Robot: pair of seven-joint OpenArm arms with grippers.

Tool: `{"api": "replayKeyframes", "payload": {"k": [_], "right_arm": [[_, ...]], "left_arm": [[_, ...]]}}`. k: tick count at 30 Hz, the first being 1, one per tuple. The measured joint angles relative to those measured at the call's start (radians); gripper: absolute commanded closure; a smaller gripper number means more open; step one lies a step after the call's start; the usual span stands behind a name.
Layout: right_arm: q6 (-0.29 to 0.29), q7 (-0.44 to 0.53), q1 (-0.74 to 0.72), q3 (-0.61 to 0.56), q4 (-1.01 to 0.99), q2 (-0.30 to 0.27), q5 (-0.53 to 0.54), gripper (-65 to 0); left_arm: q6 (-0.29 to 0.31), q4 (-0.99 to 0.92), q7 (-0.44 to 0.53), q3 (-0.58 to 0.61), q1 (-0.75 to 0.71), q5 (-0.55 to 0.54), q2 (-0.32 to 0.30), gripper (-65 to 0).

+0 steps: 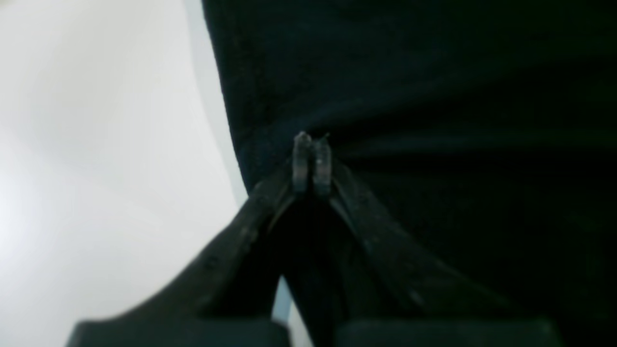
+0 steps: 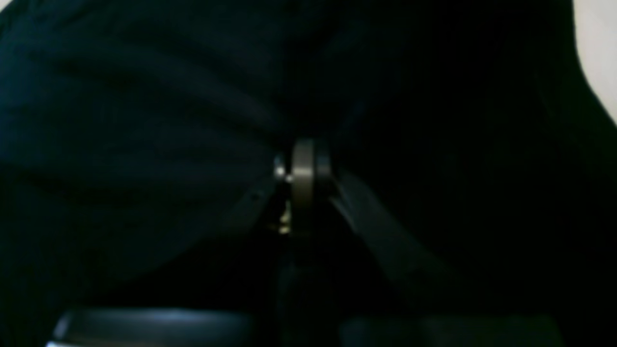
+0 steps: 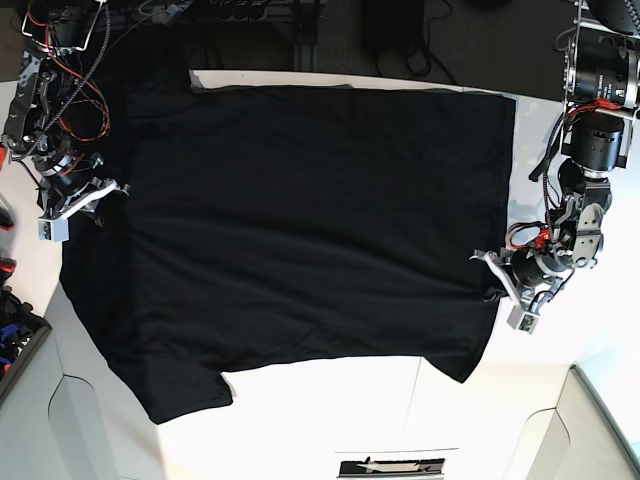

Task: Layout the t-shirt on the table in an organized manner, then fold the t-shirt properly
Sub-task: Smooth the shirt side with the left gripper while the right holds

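Note:
The black t-shirt lies spread wide on the white table, with one sleeve pointing to the front left. My left gripper is at the shirt's right edge. In the left wrist view its tips are pressed together on the cloth just inside the hem, white table beside it. My right gripper is at the shirt's left edge. Its shut tips pinch dark cloth, and creases run toward them. A sliver of table shows at the top right.
A dark bin with coloured items stands at the left table edge. Cables and dark equipment line the back. A small black-and-white strip lies at the front edge. Bare white tabletop stretches in front of the shirt.

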State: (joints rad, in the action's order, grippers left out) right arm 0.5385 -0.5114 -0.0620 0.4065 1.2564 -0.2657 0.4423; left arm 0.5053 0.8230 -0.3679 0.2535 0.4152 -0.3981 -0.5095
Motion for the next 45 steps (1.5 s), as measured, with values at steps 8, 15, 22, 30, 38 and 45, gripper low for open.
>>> {"api": "replayKeyframes", "payload": {"k": [8, 15, 22, 30, 38, 45], "right_arm": [[0.011, 0.054, -0.088, -0.002, -0.142, 0.003, -0.016, 0.0], [0.006, 0.057, -0.205, -0.003, -0.235, 0.01, -0.072, 0.0], [0.0, 0.043, -0.296, -0.003, -0.325, 0.011, -0.084, 0.0], [-0.01, 0.018, -0.296, -0.004, -0.286, 0.012, -0.099, 0.0], [-0.011, -0.044, -0.163, -0.005, -0.034, 0.012, -0.053, 0.0], [-0.011, -0.069, -0.03, -0.005, 0.069, 0.011, -0.025, 0.0]], "left_arm": [[-0.007, -0.06, -0.009, 0.0, 0.054, 0.024, 0.028, 0.0], [-0.068, -0.061, 0.0, 0.001, 0.059, 0.049, 0.036, 0.0], [-0.067, -0.115, 0.047, 0.001, 0.086, 0.085, 0.038, 0.0], [0.047, -0.119, -0.12, 0.003, 0.161, 0.056, 0.02, -7.8], [0.181, 0.138, -0.246, 0.006, 0.101, -0.232, -0.122, -10.9], [0.184, 0.363, -0.351, 0.008, -0.076, -0.335, -0.208, -10.8]]}}
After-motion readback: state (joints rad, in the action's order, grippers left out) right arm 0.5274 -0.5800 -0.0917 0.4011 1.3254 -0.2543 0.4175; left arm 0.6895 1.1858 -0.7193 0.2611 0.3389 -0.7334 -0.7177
